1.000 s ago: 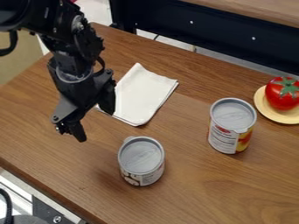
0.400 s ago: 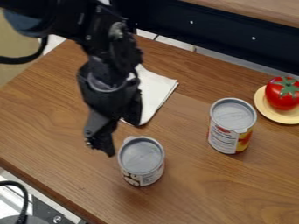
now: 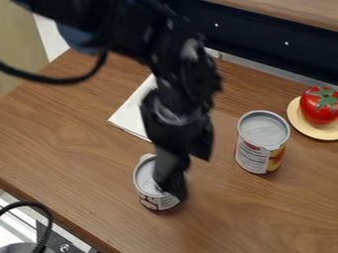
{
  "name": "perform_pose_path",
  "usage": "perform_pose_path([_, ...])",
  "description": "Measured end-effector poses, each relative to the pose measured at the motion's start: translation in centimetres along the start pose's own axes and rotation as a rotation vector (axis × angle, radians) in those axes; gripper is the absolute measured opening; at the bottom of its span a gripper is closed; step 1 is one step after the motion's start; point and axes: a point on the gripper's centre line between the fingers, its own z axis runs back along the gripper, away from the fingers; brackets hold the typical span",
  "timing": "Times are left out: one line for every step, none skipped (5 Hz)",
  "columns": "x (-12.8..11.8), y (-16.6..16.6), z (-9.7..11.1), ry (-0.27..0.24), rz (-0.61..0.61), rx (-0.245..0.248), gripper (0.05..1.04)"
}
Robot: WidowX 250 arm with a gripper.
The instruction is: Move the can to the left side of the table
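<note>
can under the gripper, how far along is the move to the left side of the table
The move itself doesn't look done: the can stands upright on the table. In hand, probably, is lining up the gripper, which overlaps the lid in view; a hold isn't clear. Left: any grasp needed, then the shift left.

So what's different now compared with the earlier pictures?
The gripper has moved right and down the picture, from left of the nearer can to over it, now covering part of its lid; no hold on the can can be made out. Both that can and the taller can, the white cloth and the tomato on its plate stayed put.
</note>
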Motion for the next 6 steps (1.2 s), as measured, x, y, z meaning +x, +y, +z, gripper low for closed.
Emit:
perform_pose_path([-1.5, 0.4, -1.8, 0.002, -0.018, 0.027, 0.997])
perform_pose_path([-2.1, 0.0, -3.2, 0.031, 0.013, 0.015, 0.997])
perform_pose_path([-1.8, -0.2, -4.0, 0.024, 0.025, -0.001, 0.997])
perform_pose_path([-0.5, -0.1, -4.6, 0.029, 0.058, -0.006, 0.997])
perform_pose_path([1.2, 0.1, -5.2, 0.011, 0.071, 0.011, 0.997])
perform_pose_path([3.1, 0.2, -5.5, -0.029, 0.071, 0.003, 0.997])
